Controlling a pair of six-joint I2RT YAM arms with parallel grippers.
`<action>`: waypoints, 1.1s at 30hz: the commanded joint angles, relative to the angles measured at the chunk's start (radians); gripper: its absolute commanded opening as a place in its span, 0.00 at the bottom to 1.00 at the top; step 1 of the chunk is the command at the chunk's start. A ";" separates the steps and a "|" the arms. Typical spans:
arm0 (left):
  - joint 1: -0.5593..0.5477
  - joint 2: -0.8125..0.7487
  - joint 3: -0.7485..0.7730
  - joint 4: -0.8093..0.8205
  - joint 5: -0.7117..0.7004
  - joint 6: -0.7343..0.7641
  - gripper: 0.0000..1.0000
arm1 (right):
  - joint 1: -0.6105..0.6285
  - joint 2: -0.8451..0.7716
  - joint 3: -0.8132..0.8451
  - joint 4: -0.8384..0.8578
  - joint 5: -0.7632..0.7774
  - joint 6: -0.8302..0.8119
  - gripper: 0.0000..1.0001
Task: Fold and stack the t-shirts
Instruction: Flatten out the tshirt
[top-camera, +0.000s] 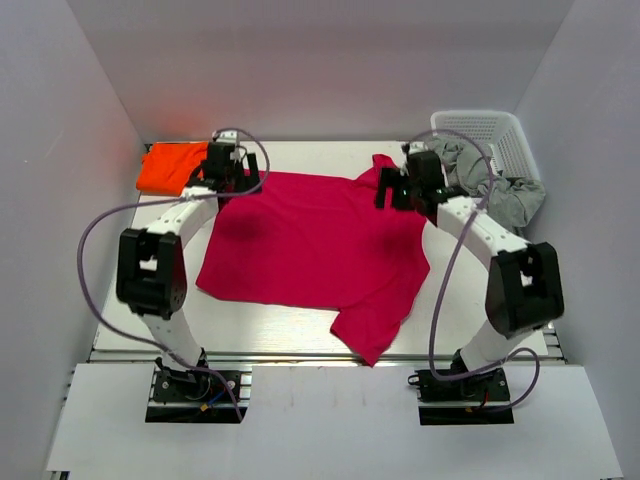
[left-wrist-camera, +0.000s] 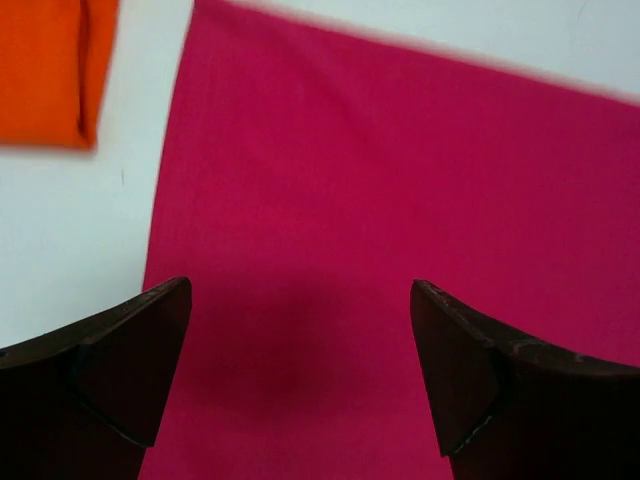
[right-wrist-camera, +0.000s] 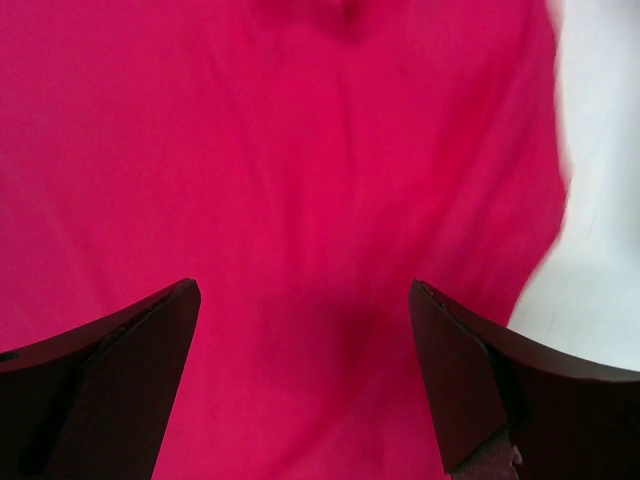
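The magenta-red t-shirt (top-camera: 315, 240) lies spread flat across the middle of the table. It fills the left wrist view (left-wrist-camera: 400, 200) and the right wrist view (right-wrist-camera: 300, 180). The orange t-shirt (top-camera: 172, 167) lies folded at the back left, and a corner of it shows in the left wrist view (left-wrist-camera: 50, 70). My left gripper (top-camera: 237, 186) hovers open and empty over the red shirt's back left corner (left-wrist-camera: 300, 330). My right gripper (top-camera: 398, 190) hovers open and empty over the shirt's back right part (right-wrist-camera: 305, 330), near its sleeve.
A white basket (top-camera: 490, 140) stands at the back right with grey cloth (top-camera: 505, 195) spilling over its side. White walls close in the table on three sides. The bare white table top (left-wrist-camera: 70, 230) shows left of the red shirt.
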 joint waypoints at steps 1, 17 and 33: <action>0.004 -0.140 -0.158 -0.028 0.057 -0.058 1.00 | -0.002 -0.086 -0.143 -0.080 -0.050 0.145 0.90; 0.023 -0.452 -0.670 0.053 0.128 -0.180 1.00 | -0.008 -0.251 -0.567 0.038 -0.095 0.243 0.90; 0.013 -0.578 -0.915 -0.007 0.199 -0.339 1.00 | -0.123 -0.037 -0.438 -0.124 0.067 0.311 0.90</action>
